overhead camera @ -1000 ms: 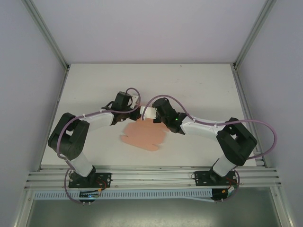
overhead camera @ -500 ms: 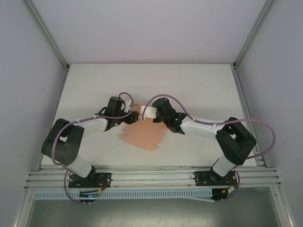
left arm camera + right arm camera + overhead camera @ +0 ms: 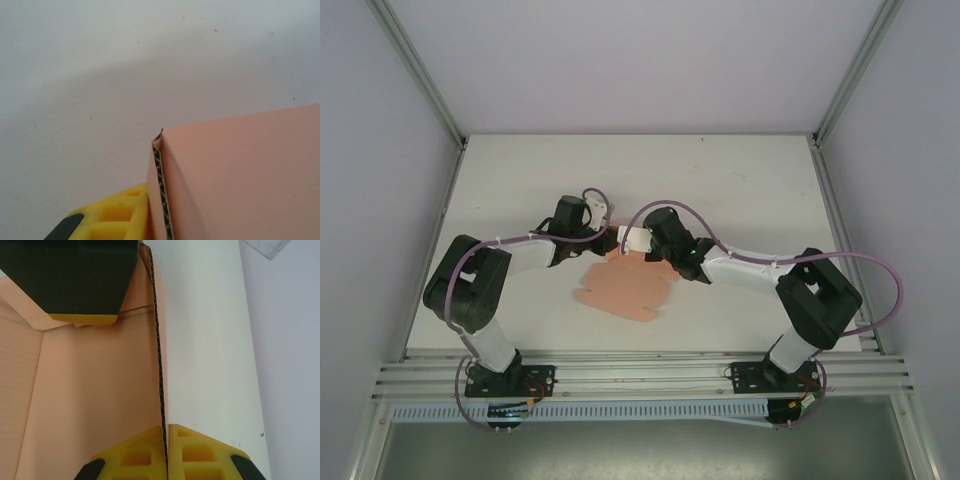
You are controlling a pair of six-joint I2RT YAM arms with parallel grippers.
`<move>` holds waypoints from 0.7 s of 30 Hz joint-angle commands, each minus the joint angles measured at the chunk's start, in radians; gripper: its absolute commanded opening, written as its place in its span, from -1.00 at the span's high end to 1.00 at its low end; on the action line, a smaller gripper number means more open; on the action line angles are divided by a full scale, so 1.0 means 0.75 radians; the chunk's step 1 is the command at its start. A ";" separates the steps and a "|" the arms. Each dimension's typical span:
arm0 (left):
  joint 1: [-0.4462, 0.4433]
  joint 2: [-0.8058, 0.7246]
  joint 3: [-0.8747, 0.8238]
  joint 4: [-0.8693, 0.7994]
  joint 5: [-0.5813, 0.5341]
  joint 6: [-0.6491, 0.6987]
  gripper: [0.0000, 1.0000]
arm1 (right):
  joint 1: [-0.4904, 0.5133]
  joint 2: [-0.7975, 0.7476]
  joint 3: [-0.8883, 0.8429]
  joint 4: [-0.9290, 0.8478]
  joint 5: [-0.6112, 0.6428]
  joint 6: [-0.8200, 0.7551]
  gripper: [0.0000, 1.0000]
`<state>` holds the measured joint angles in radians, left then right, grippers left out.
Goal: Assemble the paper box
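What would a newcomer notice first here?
A salmon-pink paper box, a partly folded sheet, lies in the middle of the white table, where the black-and-white left arm and right arm meet over its far edge. Up close, the yellow right fingers pinch the corrugated edge of a raised flap.

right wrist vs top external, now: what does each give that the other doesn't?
Right wrist: the right gripper pads clamped on the corrugated edge of a raised flap of the paper box. Top external: the sheet's whole outline, mostly flat on the table, with the left gripper at its far edge. Both: the pink card at the right gripper.
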<state>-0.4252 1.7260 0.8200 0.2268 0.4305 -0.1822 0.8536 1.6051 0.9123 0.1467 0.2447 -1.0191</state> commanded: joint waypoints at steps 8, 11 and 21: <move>0.009 -0.009 -0.031 -0.077 0.004 0.005 0.44 | -0.002 -0.021 0.020 -0.034 -0.013 0.007 1.00; 0.008 -0.060 -0.068 -0.077 -0.027 0.000 0.38 | -0.007 -0.020 0.022 -0.038 -0.008 0.011 1.00; 0.009 -0.067 -0.059 -0.030 -0.019 -0.045 0.37 | -0.003 -0.029 0.026 -0.069 -0.035 0.025 1.00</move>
<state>-0.4244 1.6852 0.7609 0.1825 0.4183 -0.1932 0.8509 1.6054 0.9127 0.1303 0.2363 -1.0142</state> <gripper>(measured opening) 0.314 0.057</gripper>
